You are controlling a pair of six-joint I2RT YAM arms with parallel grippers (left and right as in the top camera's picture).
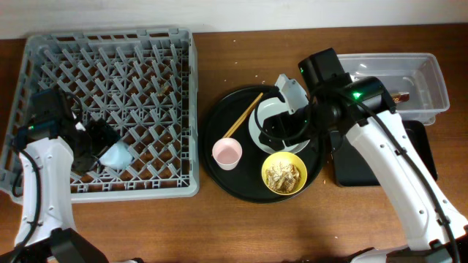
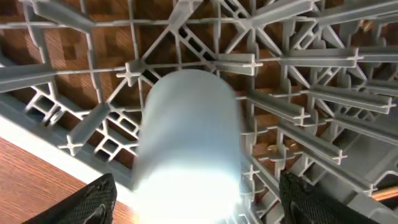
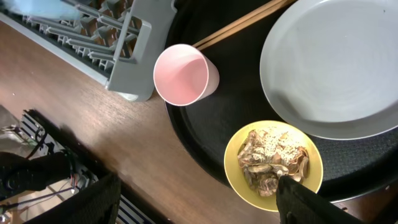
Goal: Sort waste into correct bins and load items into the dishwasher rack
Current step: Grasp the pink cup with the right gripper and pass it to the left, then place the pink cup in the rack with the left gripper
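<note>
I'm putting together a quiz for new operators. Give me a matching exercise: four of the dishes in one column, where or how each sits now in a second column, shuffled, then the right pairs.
1. pink cup
2. light-blue cup
3. yellow bowl
4. chopsticks

A. holds brownish food scraps
B. in the dishwasher rack
C. lying flat beside the grey plate
D. standing empty on the round black tray

Pairs: 1-D, 2-B, 3-A, 4-C.
</note>
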